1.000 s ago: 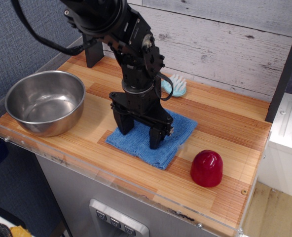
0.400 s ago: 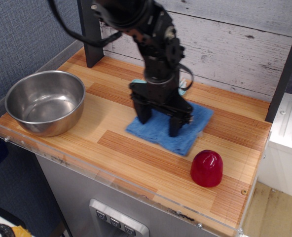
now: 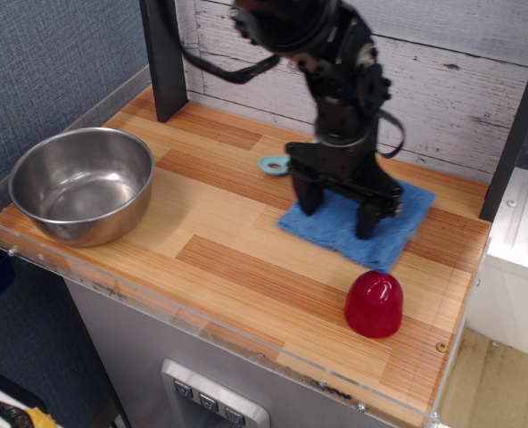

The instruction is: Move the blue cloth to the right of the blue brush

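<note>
Blue cloth [image 3: 391, 234] lies flat on our bench [image 3: 219, 267], toward its right rear. Our gripper [image 3: 337, 208] presses its spread jaws onto it. Only the brush [image 3: 275, 164] handle shows, left of the cloth.

Cloth [image 3: 349, 229] right of brush [image 3: 274, 164]

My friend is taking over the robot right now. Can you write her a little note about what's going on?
Gripper: jaws spread apart, fingertips pressed down on the blue cloth, dragging it rather than pinching it.
Blue cloth: flat on the table, toward the right rear, above the red dome.
Blue brush: only its looped handle shows, left of the arm.
Done: cloth has slid right from the table's middle.
Left: lift off and check it sits right of the brush.
</note>
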Controlling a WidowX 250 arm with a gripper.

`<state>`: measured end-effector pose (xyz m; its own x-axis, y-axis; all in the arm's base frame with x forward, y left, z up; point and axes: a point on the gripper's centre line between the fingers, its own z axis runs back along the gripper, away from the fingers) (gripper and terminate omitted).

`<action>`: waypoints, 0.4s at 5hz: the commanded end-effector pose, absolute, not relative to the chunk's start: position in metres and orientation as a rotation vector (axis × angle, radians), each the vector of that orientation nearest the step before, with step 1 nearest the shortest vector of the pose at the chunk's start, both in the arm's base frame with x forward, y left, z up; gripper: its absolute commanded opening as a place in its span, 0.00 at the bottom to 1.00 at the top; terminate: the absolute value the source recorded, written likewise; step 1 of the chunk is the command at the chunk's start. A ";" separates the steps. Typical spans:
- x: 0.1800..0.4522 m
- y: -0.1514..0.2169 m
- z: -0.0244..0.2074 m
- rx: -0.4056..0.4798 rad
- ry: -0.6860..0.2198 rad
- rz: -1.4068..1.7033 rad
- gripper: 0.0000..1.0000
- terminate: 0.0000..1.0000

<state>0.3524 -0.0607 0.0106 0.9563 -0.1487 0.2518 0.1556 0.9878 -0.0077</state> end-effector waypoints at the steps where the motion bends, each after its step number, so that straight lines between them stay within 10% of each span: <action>1: 0.372 -0.095 0.012 -0.066 -0.280 -0.183 1.00 0.00; 2: 0.377 -0.100 0.013 -0.069 -0.281 -0.180 1.00 0.00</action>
<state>0.3801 -0.0922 0.0115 0.9472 -0.1589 0.2785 0.1765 0.9835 -0.0392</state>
